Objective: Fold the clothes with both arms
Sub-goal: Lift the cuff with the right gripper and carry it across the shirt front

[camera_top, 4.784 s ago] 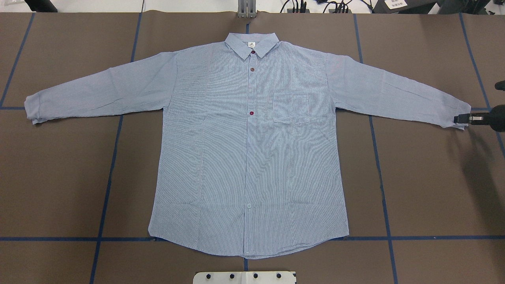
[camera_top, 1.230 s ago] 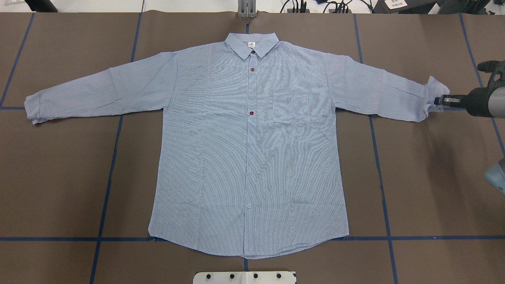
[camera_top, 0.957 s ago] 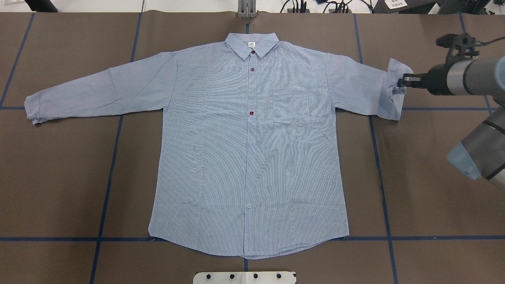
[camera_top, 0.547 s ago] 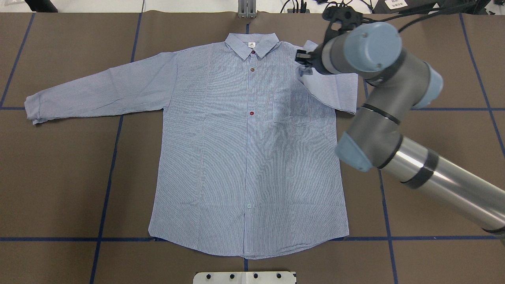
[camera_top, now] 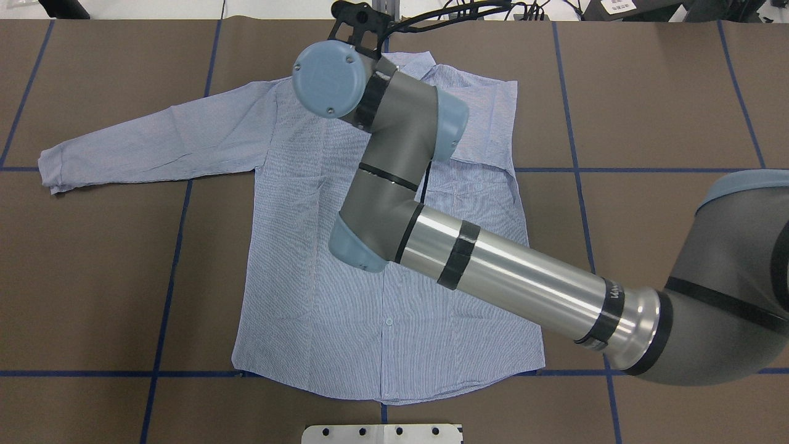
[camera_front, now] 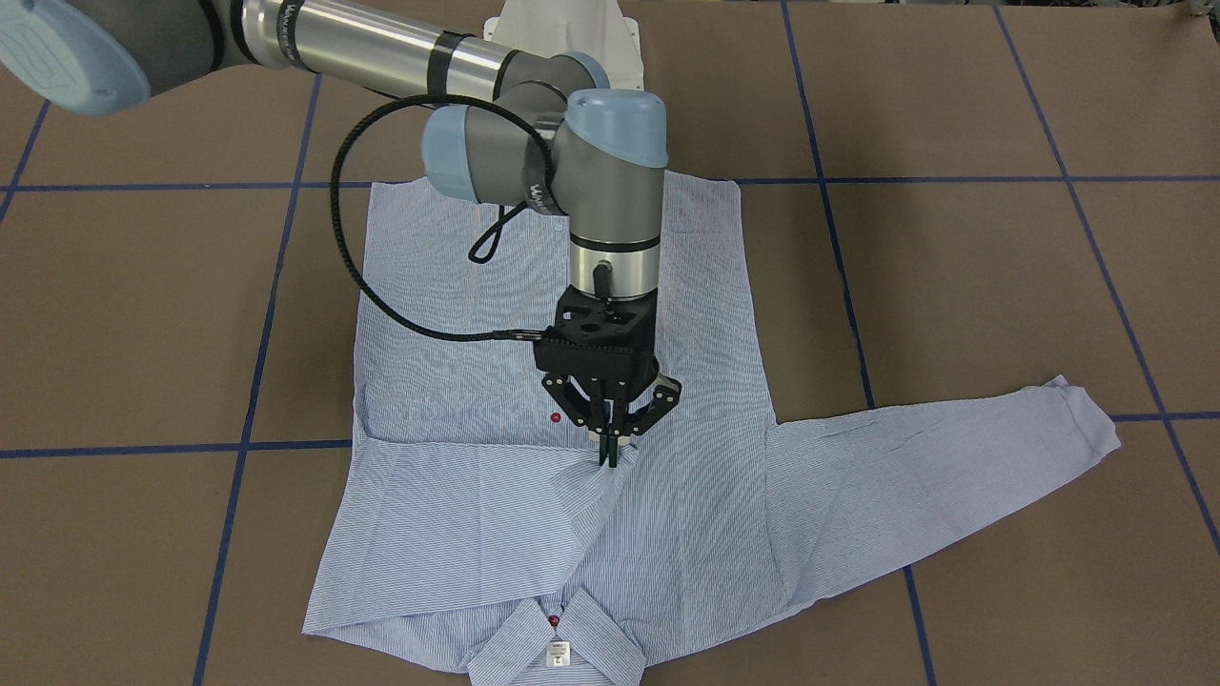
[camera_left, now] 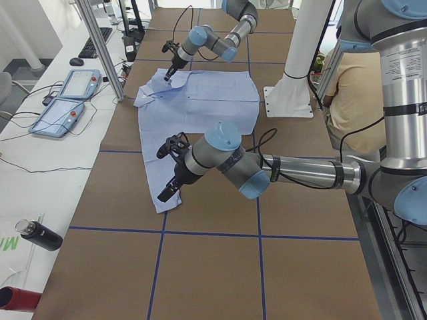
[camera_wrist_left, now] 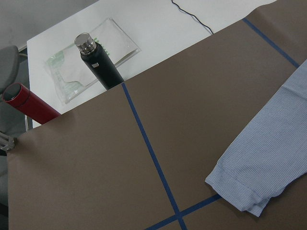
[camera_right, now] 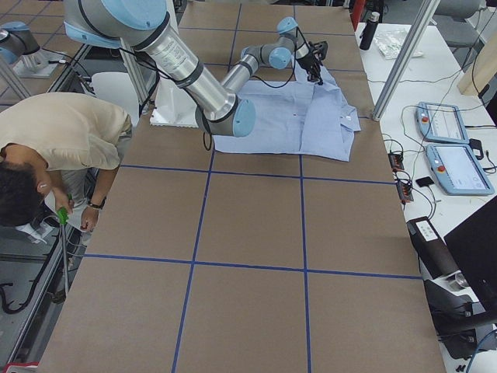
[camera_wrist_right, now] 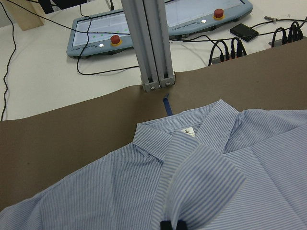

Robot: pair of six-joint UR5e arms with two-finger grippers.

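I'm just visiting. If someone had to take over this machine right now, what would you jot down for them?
Right gripper: shut on the right sleeve at its cuff, over the striped shirt's button line.
Left gripper: beside the cuff of the left sleeve; open.
Done: right sleeve folded across the chest.
Left to do: release, fold the left sleeve, then the body.
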